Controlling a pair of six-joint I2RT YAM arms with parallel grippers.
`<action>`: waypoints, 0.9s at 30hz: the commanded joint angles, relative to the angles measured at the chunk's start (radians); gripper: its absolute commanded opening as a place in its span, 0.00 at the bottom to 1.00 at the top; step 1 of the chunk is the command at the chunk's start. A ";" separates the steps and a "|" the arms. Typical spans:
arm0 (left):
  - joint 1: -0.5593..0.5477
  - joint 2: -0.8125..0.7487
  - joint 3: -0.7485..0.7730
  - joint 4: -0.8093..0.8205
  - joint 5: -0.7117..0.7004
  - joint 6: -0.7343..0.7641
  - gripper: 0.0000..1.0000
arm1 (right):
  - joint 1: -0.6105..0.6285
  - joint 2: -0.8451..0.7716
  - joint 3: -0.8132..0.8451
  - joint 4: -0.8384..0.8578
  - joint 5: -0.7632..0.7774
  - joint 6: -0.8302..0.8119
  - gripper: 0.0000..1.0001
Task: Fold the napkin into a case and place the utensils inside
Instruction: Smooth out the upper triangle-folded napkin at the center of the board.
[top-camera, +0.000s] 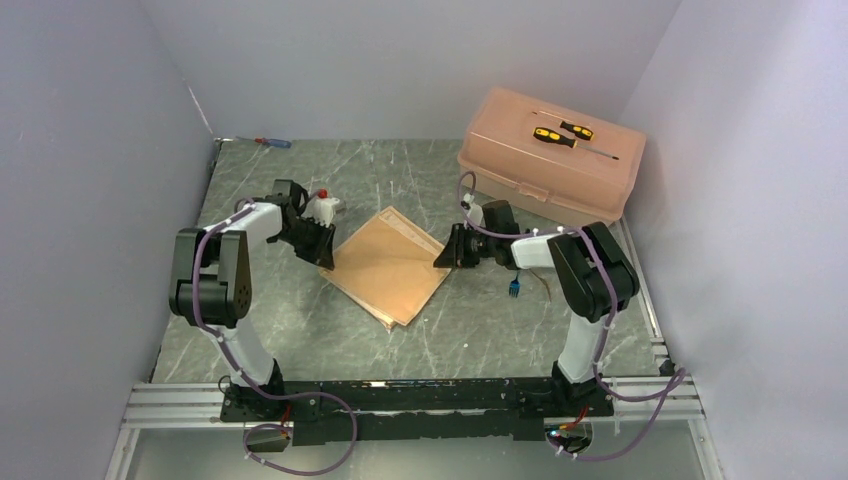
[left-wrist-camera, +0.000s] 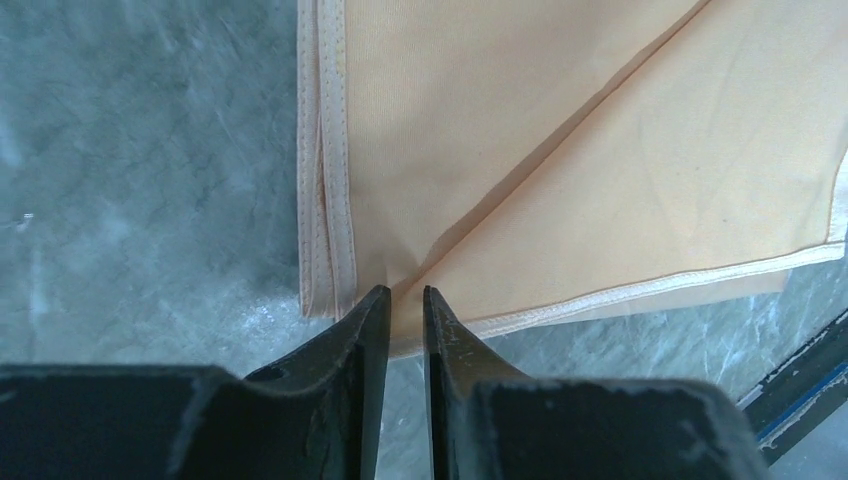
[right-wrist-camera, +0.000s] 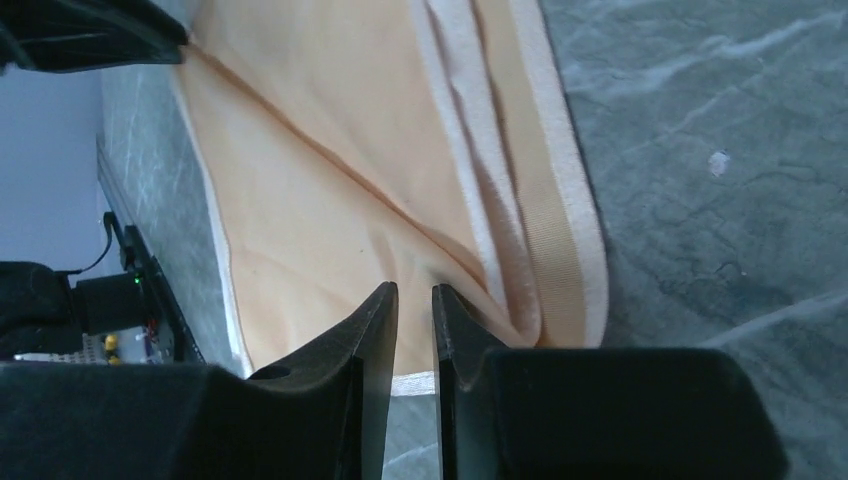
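My left gripper (left-wrist-camera: 405, 295) is nearly closed, just above one corner of the folded napkin (left-wrist-camera: 560, 150). My right gripper (right-wrist-camera: 413, 292) is at the opposite corner likewise. The napkin lies flat on the table (left-wrist-camera: 150, 150) between them, and the utensils (top-camera: 514, 288) lie beside the right wrist.

The napkin (top-camera: 388, 265) lies mid-surface (top-camera: 300, 330), one corner toward the near edge. The left pincer (top-camera: 326, 258) sits at its left corner and the right pincer (top-camera: 446, 256) at its right corner. The utensils (top-camera: 515, 288) lie right of the napkin. A box (top-camera: 540, 185) fills the far right corner, two screwdrivers (top-camera: 563, 134) on its lid. Another screwdriver (top-camera: 272, 142) lies in the far left corner.
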 joint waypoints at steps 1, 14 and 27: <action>0.018 -0.104 0.095 -0.058 0.034 0.005 0.25 | -0.008 0.047 -0.017 0.132 0.014 0.061 0.22; 0.034 -0.122 0.005 -0.211 0.008 0.310 0.26 | -0.015 -0.019 -0.044 0.093 -0.011 0.031 0.25; 0.040 -0.090 -0.033 0.027 -0.060 0.276 0.22 | 0.105 -0.082 0.126 0.003 0.068 0.047 0.28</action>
